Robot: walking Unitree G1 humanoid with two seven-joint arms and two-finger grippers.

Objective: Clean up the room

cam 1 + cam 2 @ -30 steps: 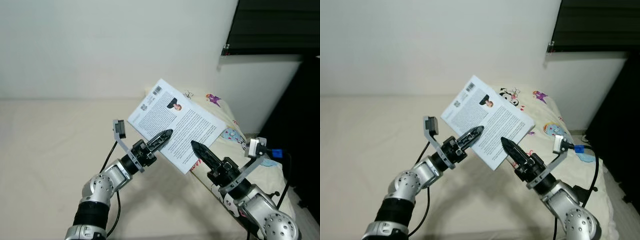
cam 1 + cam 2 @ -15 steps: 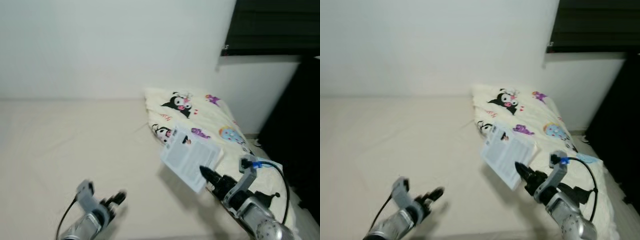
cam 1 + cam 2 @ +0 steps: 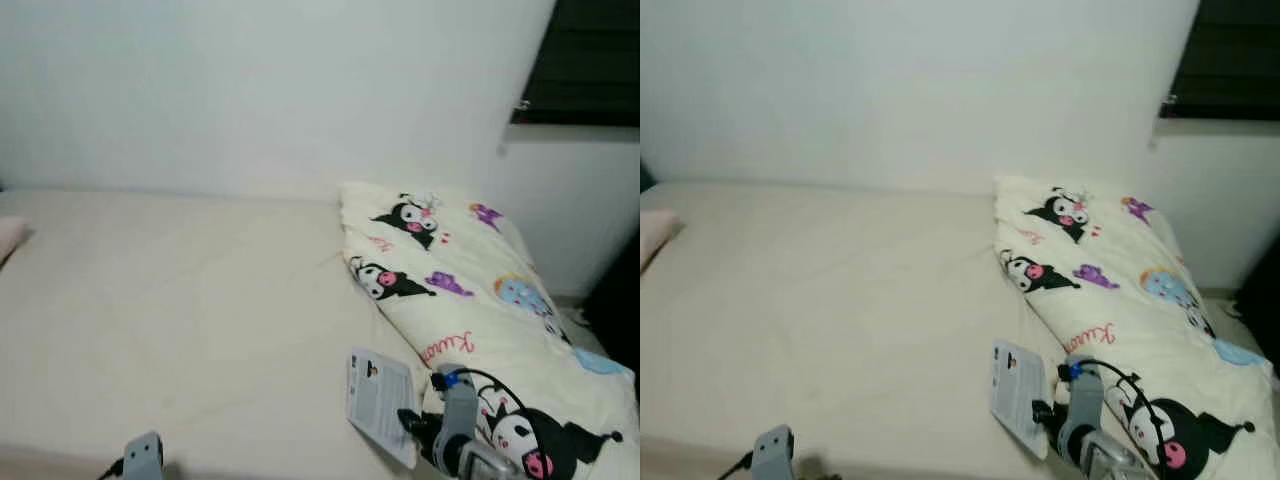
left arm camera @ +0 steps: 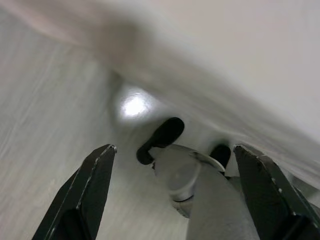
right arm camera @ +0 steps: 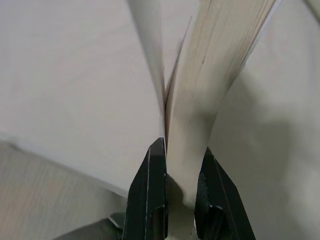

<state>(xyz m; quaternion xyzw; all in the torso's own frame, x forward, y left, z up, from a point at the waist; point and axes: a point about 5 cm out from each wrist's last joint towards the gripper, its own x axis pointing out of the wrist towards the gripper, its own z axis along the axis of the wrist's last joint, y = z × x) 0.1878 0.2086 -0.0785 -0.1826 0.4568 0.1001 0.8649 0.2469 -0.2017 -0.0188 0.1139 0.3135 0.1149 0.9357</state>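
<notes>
Near the bed's (image 3: 200, 330) front edge, right tool (image 5: 172, 165) pinches the book (image 3: 380, 403).

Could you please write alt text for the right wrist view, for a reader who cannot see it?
The right tool has its two black fingers shut on the lower edge of a book, whose cover and block of cream pages splay apart above the grip. Behind the book lies the pale cream sheet of the bed.
</notes>
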